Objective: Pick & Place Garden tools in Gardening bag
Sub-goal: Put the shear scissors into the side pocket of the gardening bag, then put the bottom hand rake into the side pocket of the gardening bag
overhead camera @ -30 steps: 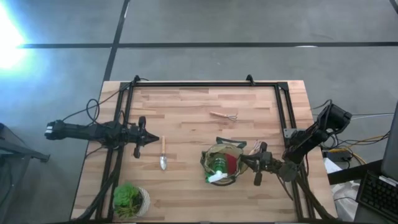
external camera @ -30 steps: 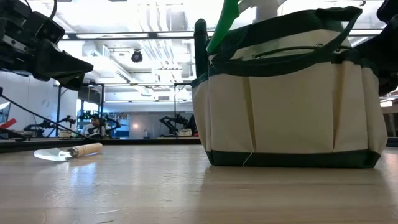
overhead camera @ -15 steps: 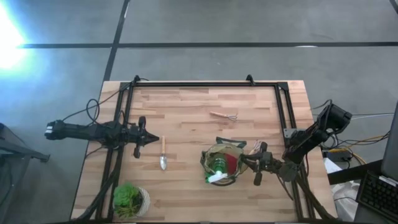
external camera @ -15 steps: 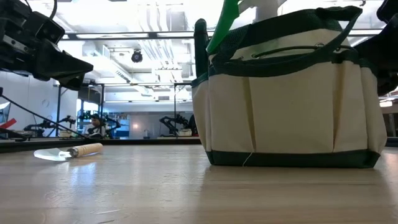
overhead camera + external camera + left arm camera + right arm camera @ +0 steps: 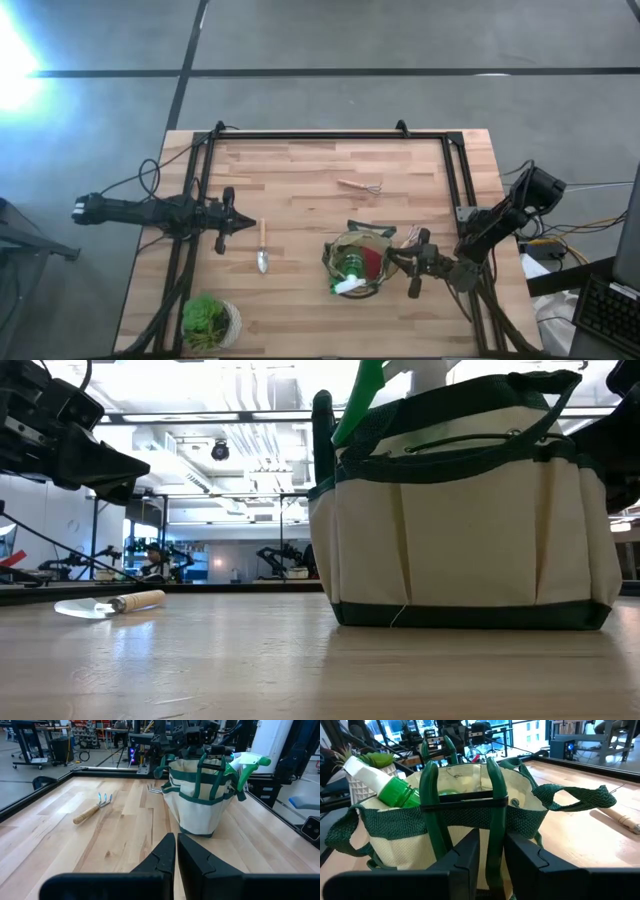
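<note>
Gardening bag [image 5: 357, 263] stood near right front of worktop [image 5: 300, 180]; spray bottle [image 5: 349, 270] lodged inside. Right hand [image 5: 488, 851] seen at bag rim, fingers parted around green bag strap, grip seemingly being released. Advised: fingers spread fully, hand lifted straight up, strap avoided. Trowel [image 5: 262, 245] and rake fork [image 5: 360, 186] left on worktop. Left hand [image 5: 176, 851] closed, empty, just beside trowel.

A robotics lab: more robot arms [image 5: 275, 555] on benches, ceiling ducts [image 5: 250, 490], concrete floor [image 5: 400, 40], cables.
</note>
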Available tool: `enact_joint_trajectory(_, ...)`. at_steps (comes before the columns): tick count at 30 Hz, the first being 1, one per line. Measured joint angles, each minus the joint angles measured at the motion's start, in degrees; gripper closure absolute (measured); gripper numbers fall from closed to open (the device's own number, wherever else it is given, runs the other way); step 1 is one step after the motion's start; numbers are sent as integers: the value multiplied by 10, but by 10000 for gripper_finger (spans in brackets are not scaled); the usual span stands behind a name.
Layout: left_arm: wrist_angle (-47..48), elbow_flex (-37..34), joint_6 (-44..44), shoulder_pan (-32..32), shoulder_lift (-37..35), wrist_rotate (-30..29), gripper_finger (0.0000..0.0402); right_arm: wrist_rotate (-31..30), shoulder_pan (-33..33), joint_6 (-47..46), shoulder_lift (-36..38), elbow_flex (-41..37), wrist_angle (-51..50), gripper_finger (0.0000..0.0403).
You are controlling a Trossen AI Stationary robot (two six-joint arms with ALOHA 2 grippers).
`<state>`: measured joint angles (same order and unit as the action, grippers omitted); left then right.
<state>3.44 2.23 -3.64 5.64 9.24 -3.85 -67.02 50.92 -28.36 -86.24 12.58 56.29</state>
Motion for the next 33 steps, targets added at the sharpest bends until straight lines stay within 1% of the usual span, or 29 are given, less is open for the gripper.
enact_joint_trajectory(4,0,0,0,0,0,0,378,0,9,0,12,-2,-4,328)
enact_joint_trajectory(10,0,0,0,0,0,0,378,0,21,-1,53,-21,-8,332)
enact_joint_trajectory(14,0,0,0,0,0,0,378,11,21,-4,71,-32,-12,334)
enact_joint_trajectory(19,0,0,0,0,0,0,378,40,21,-28,87,-33,-62,335)
enact_joint_trajectory(25,0,0,0,0,0,0,378,41,29,-24,113,-31,-90,335)
enact_joint_trajectory(33,0,0,0,0,0,0,378,49,36,-31,161,-31,-153,335)
